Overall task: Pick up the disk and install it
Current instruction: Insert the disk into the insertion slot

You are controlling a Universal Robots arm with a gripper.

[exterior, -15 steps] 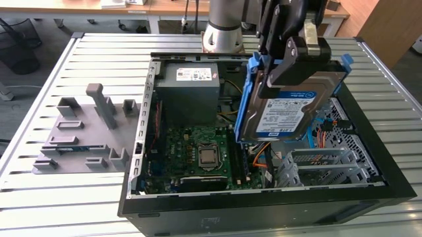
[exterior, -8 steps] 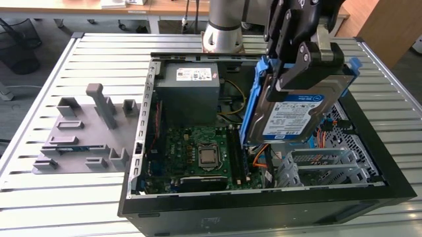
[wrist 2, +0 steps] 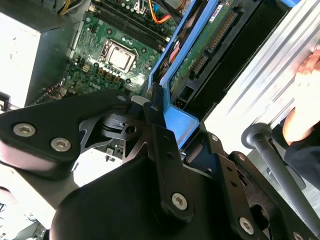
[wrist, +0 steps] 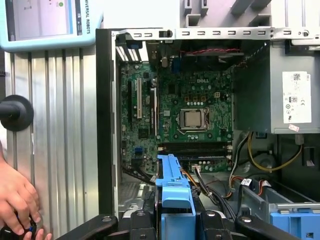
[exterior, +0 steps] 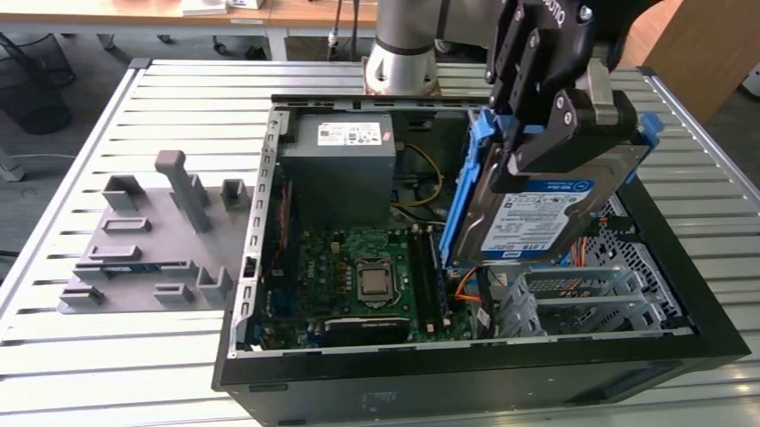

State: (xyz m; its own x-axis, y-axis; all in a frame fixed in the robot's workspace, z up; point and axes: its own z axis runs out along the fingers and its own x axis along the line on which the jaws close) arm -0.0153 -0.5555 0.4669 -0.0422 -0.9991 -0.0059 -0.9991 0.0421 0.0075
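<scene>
- Gripper [exterior: 576,133]: closed on the disk, pinching its upper end with a finger on each flat face.
- Table [exterior: 178,107]: slatted metal, lying below the gripper and running out to every side of it.
- Case [exterior: 475,374]: black, open-topped, directly under the gripper.
- Supply [exterior: 338,156]: grey box in the case, below the gripper and off toward the exterior view's left.
- Board [exterior: 356,276]: green, flat on the case floor, lower than the gripper and well apart from it.
- Cage [exterior: 582,298]: bare metal drive bay beneath the gripper, under the disk's lower end.
- Disk [exterior: 535,209]: hangs from the gripper on a steep tilt, label facing out, its lower end down inside the case just above the cage. Not yet seated.
- Bracket [wrist: 172,182]: blue plastic frame round the disk, running up between the fingers in the first wrist view.
- Hand [wrist: 15,200]: a person's, resting on the table outside the case, well apart from the gripper.
- Handling, as a judgement: the disk looks rigid and dense for its size, with smooth metal faces that could slip. Its circuit side [wrist 2: 210,40] and connector look fragile. The bracket probably flexes. The flat faces near one end suit a firm grip, leaving the connector end free.
</scene>
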